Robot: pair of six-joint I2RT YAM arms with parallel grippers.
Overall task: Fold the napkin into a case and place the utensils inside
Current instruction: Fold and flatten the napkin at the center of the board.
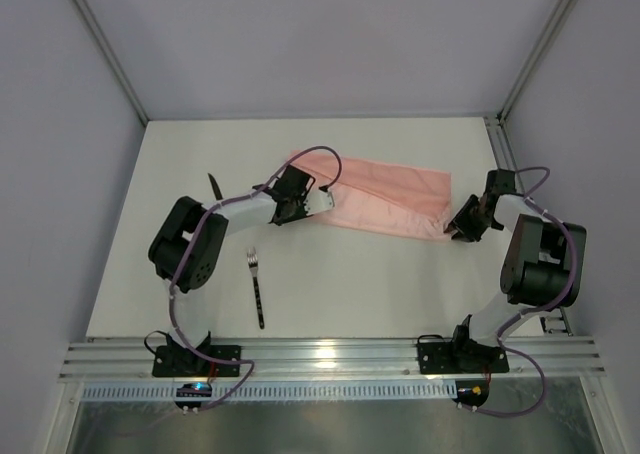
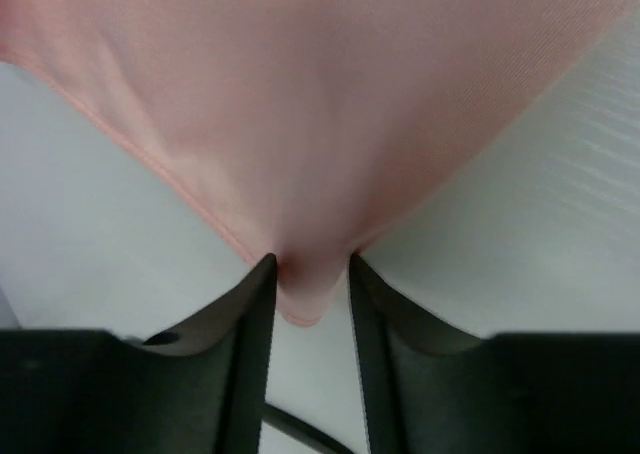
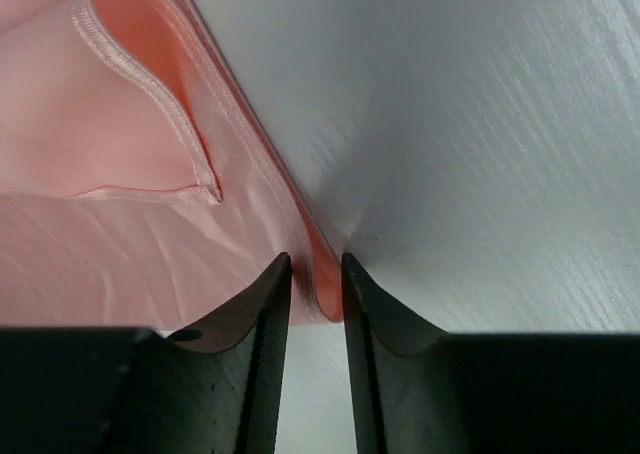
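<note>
The pale-pink napkin (image 1: pixel 385 199) lies folded into a long band across the middle of the table. My left gripper (image 1: pixel 322 201) is at its left end, and in the left wrist view (image 2: pixel 310 264) it is closing on a corner of the napkin (image 2: pixel 320 104). My right gripper (image 1: pixel 452 231) is at the right end, and in the right wrist view (image 3: pixel 316 264) it is closing on the folded edge of the napkin (image 3: pixel 100 254). The fork (image 1: pixel 257 286) lies in front of the left arm. The black knife (image 1: pixel 215 186) lies at the far left, partly hidden by the arm.
Metal frame posts stand at the table's back corners (image 1: pixel 500 114). An aluminium rail (image 1: pixel 330 359) runs along the near edge, where the arm bases are bolted. A piece of black cutlery (image 2: pixel 300 434) crosses under the left fingers.
</note>
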